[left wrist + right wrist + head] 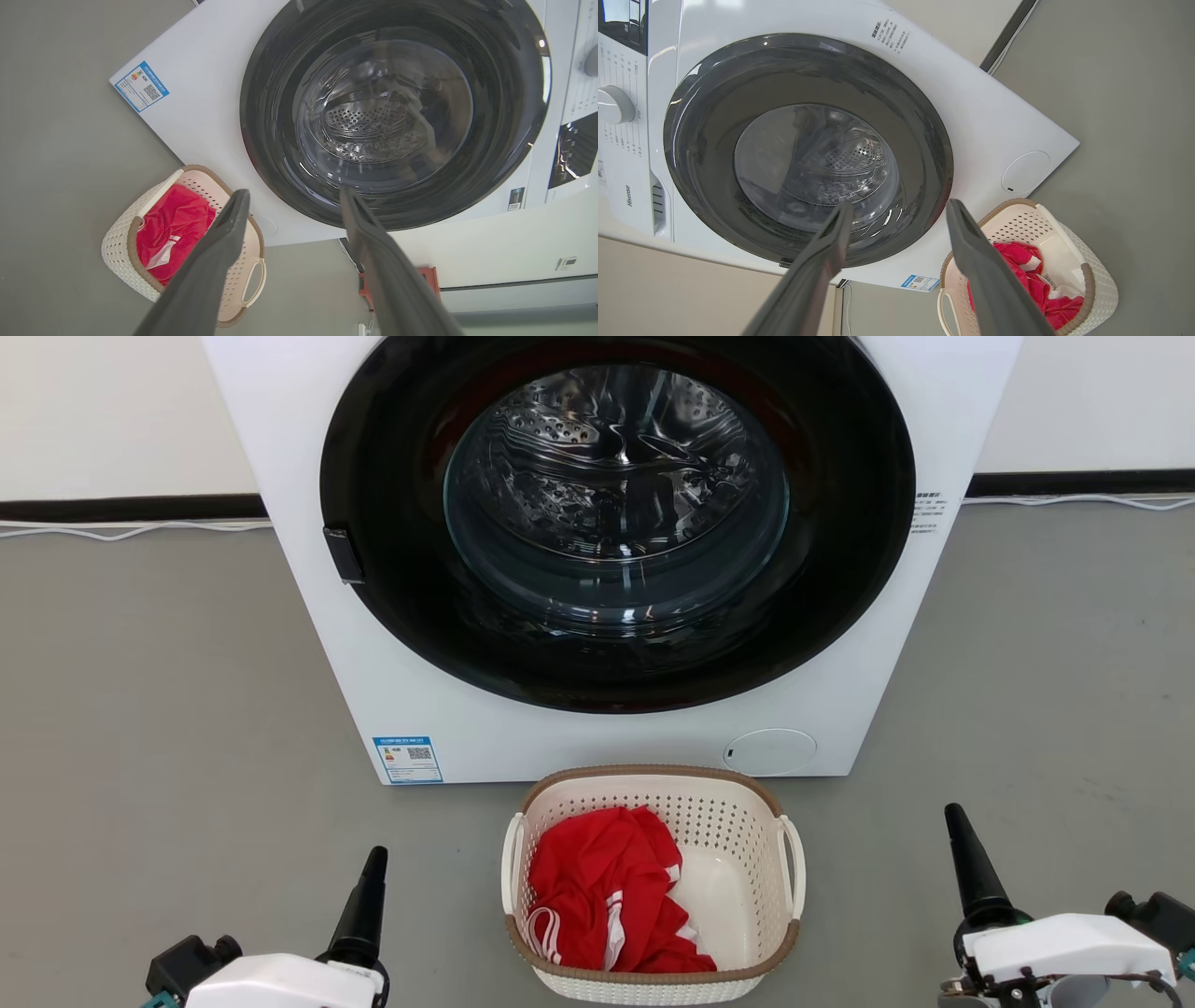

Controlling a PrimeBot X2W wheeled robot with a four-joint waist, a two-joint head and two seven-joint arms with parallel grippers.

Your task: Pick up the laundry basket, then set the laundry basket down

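The laundry basket (729,820) is cream-white and perforated, with a brown woven-look rim and white loop handles on both sides. It stands on the grey floor just in front of the washing machine. A red garment with white stripes (602,887) lies inside it. My left gripper (374,855) hovers high to the basket's left, well apart from it, and the left wrist view shows this gripper (294,193) open and empty. My right gripper (954,814) is off to the basket's right, also apart, and in the right wrist view it (900,206) is likewise open and empty.
A white front-loading washing machine (411,691) stands right behind the basket, its round dark glass door (616,513) shut. Grey floor (168,728) spreads to both sides. White cables (131,529) run along the wall base. A red object (429,276) sits beside the machine.
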